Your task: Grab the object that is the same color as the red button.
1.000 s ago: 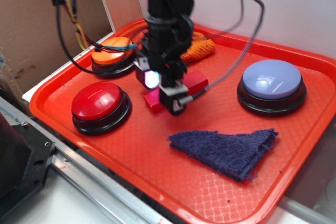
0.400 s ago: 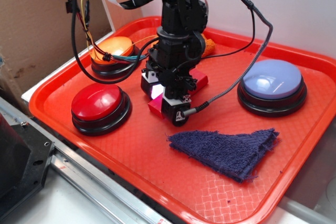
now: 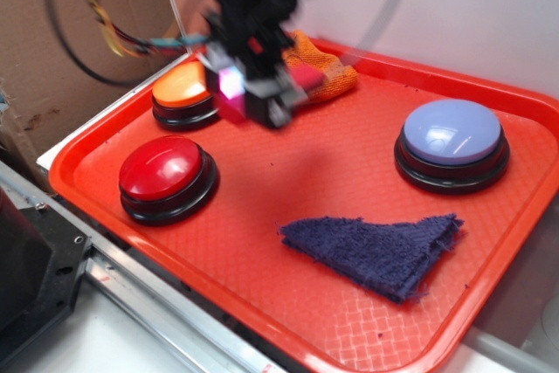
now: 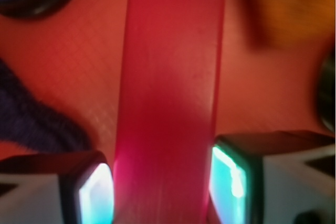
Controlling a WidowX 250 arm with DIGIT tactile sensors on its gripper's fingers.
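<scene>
Here the claw [image 3: 253, 93] hangs above the red tray [image 3: 288, 172], blurred in the exterior view, with its two fingers pressed against the long sides of the red block [image 4: 170, 98], which it holds clear of the tray surface. In the wrist view the block runs as a straight red bar up the middle of the frame, with the finger pads [image 4: 94, 192] glowing pale cyan on either side of its near end. In the exterior view a bright pink end of the block peeks out at the claw's left edge and a reddish-pink piece at its right edge. The red button [image 3: 166, 176] sits on the tray below and to the left of the claw, well apart from it. The orange button [image 3: 182, 92] lies just beside the claw on its left, and the orange cloth [image 3: 327, 76] shows just behind it. The pale blue button [image 3: 452, 141] stands far to the right, and the dark blue cloth [image 3: 376, 246] lies below and to the right.
</scene>
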